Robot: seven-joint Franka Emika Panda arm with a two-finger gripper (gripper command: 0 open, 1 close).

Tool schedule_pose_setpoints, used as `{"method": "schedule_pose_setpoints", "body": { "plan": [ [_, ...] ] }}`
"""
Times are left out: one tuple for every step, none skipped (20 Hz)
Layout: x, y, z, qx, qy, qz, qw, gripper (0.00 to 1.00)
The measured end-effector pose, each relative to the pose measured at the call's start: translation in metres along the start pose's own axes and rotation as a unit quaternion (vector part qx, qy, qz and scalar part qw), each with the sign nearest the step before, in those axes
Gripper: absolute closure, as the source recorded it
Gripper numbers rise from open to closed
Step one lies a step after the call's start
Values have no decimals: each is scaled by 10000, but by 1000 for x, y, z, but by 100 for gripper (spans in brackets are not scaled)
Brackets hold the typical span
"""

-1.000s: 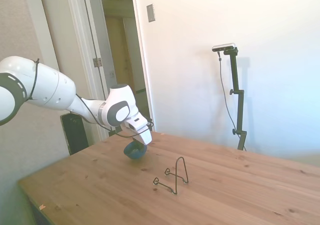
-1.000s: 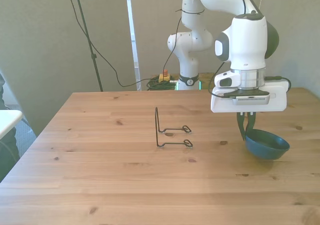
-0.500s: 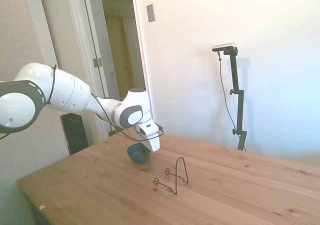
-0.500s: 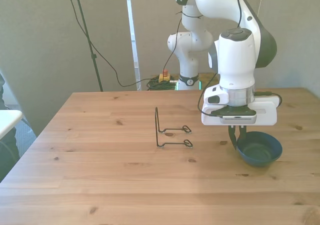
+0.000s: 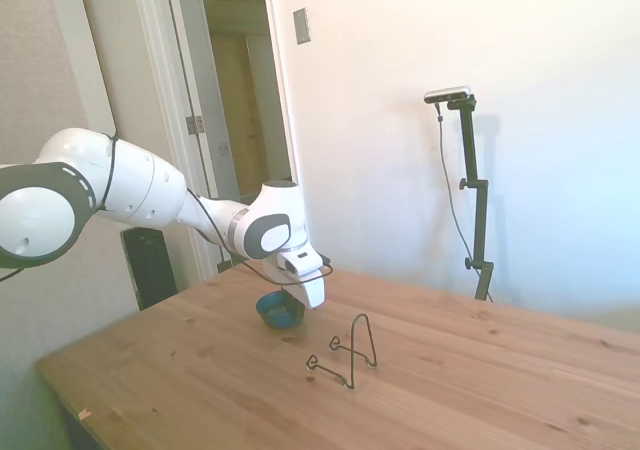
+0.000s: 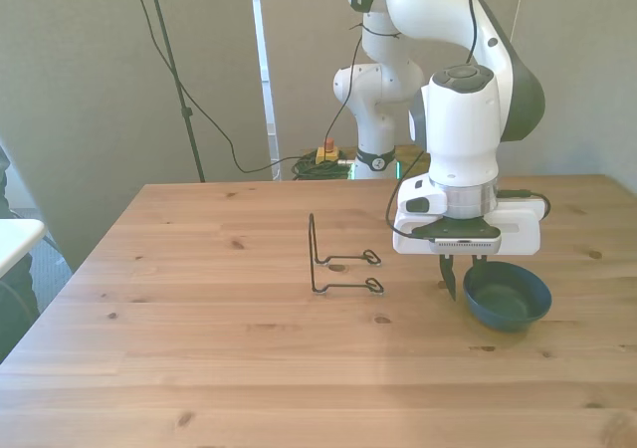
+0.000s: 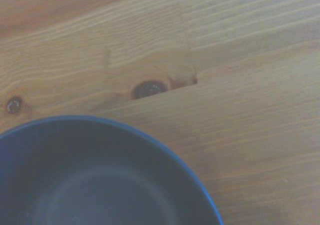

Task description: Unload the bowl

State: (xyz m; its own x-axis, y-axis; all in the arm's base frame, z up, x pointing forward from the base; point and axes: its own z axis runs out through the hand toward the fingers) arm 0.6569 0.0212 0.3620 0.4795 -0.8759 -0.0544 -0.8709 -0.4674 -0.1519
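The bowl (image 6: 508, 297) sits upright on the worktop (image 6: 199, 348), toward the front view's right edge and well apart from the thin wire rack (image 6: 338, 265) near the middle. The hand (image 6: 462, 279) hangs low over the bowl's rim on the side nearest the rack, its fingers (image 6: 448, 280) apart, one outside the rim. In the wrist view the bowl's dark inside (image 7: 90, 185) shows beside a knot (image 7: 149, 88) in the wood.
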Motion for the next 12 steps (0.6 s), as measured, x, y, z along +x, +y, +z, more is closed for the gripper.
{"method": "schedule_pose_setpoints", "body": {
  "plan": [
    [0,0,-1,6,5,-1,10000,0],
    [0,0,-3,22,15,-7,10000,0],
    [0,-1,-7,48,31,-16,10000,0],
    [0,-1,-13,85,51,-32,9999,0],
    [-1,-1,-21,134,80,-48,9999,0],
    [-2,-1,-30,187,111,-68,9997,0],
    [-3,0,-39,235,145,-98,9996,0],
    [-6,4,-48,263,195,-136,9994,0],
    [-9,8,-57,262,267,-189,9991,0],
    [-13,14,-66,240,351,-265,9987,0],
    [-19,21,-73,203,440,-352,9982,0],
    [-26,29,-80,156,526,-449,9975,0]
  ]
}}
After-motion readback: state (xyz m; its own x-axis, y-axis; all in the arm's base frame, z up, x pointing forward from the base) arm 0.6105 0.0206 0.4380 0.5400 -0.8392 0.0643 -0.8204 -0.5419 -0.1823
